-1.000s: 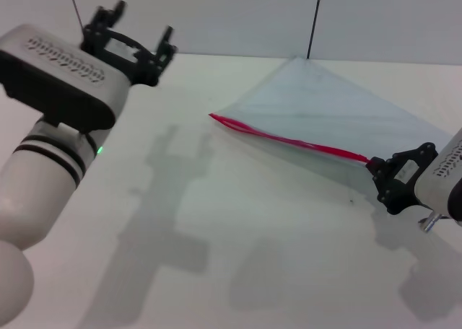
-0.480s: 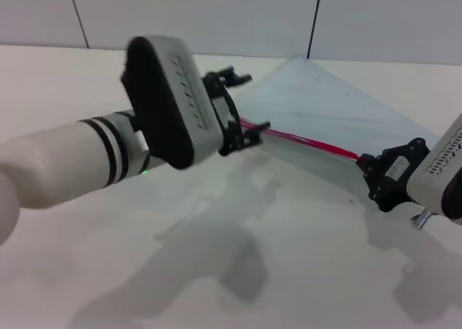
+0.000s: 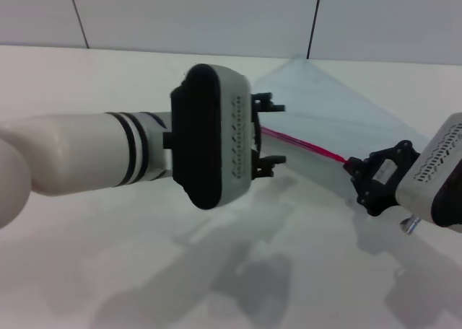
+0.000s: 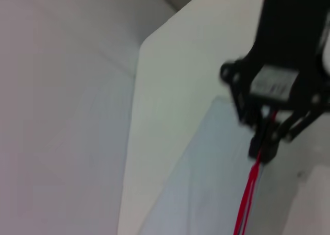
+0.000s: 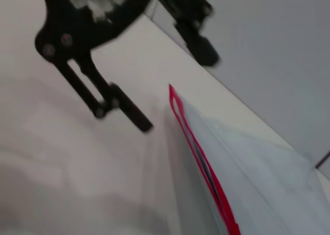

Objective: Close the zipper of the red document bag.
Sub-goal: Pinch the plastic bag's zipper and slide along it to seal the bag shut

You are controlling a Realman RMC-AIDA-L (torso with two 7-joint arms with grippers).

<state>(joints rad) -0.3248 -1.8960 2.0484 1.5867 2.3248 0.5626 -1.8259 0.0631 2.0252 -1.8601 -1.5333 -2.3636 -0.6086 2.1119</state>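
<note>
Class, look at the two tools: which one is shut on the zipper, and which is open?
The right tool is shut on the zipper at its end. The left tool is open, fingers spread either side of the zipper's other end.

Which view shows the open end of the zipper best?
The right wrist view: the zipper shows its two red strips parted near the tip. The head view has that end hidden behind the left end effector; the left wrist view shows only the far end.

No legible text anywhere; label on right end effector point(image 4: 268, 137) too blurred to read.
</note>
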